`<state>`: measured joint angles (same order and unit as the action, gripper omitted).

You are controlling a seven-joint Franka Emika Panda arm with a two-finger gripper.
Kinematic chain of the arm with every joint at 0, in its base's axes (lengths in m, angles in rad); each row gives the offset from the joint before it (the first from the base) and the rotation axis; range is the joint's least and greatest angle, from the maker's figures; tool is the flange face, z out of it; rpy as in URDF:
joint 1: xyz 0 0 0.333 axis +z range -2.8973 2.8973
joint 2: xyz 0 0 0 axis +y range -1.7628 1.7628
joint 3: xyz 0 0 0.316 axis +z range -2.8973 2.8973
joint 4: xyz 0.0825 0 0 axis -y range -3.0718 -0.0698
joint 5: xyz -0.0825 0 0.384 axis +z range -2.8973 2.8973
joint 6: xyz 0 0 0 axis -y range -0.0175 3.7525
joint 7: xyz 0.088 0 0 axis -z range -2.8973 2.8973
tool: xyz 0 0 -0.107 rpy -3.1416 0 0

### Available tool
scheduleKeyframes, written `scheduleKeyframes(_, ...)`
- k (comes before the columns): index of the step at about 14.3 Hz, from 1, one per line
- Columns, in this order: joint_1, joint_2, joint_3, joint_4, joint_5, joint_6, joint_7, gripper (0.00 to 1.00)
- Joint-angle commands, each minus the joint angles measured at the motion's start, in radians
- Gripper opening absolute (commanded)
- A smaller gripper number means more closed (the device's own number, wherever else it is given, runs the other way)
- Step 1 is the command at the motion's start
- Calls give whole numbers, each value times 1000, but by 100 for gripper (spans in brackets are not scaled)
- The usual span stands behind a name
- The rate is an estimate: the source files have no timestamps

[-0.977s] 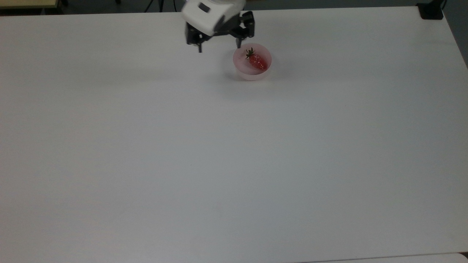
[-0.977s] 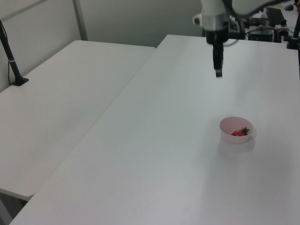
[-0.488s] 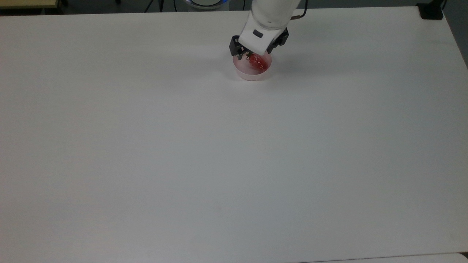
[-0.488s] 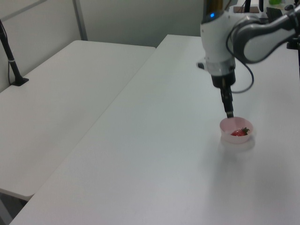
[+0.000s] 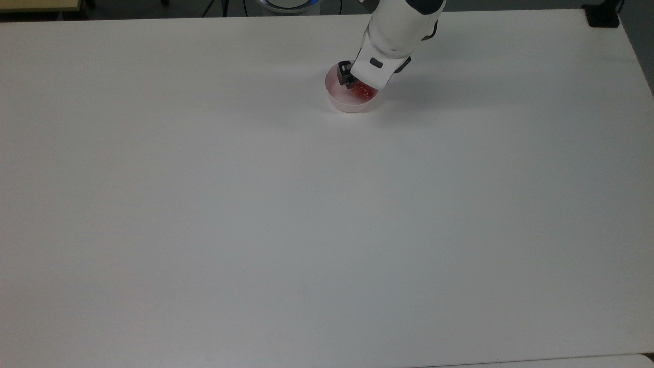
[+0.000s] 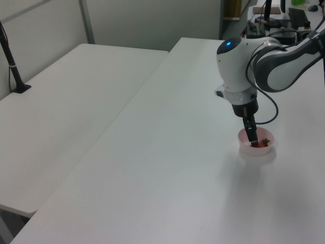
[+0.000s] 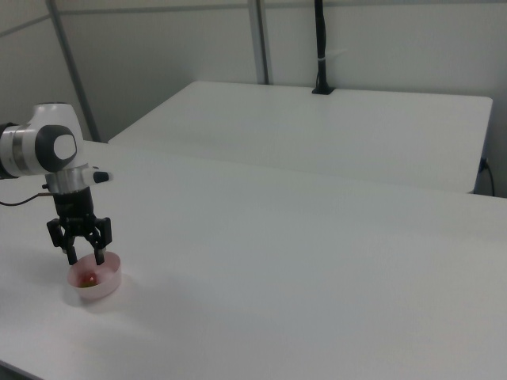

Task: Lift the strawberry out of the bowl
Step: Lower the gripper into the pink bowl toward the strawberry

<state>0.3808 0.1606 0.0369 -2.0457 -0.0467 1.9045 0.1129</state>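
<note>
The strawberry (image 5: 364, 90) lies inside the bowl (image 5: 341, 100), and the pincer (image 7: 84, 257) hangs directly over it, so the fruit sits straight below and between the two fingertips. In the right view the fingers are spread apart, one tip on each side of the red spot at the bowl's centre, both tips down at about rim height or just inside it. Whether they touch the fruit cannot be told. The strawberry's long axis cannot be judged, since the white wrist housing covers most of it in the top view; only a red patch shows at the housing's lower edge. In the left view the dark finger (image 6: 251, 136) dips into the bowl beside the strawberry (image 6: 262, 144), whose leafy cap points away from the finger.

The bowl is small, round, pale pink and translucent, with low straight walls, and it rests on the plain matt white bench (image 5: 255, 230). It looks light, so a finger catching the wall would probably push it along the bench. The strawberry is glossy red and much smaller than the bowl, likely a smooth moulded piece that could slip under an off-centre squeeze. The next move seems to call for a short descent and a closing of the fingers across the fruit's body.
</note>
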Motion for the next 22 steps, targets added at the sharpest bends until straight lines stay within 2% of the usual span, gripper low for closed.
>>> scheduleKeyframes(1, 7, 11, -6, -11, 1, 36, 17, 68)
scheduleKeyframes(3, 9, 37, -6, -19, -1, 70, 17, 64)
scheduleKeyframes(6, 6, 53, -6, -30, -12, 84, 11, 64)
scheduleKeyframes(12, 1, 42, -11, -22, -9, 82, 17, 64)
scheduleKeyframes(15, 0, 31, -11, -18, -8, 77, 17, 61)
scheduleKeyframes(22, -8, -9, -41, 39, 2, 36, 17, 61)
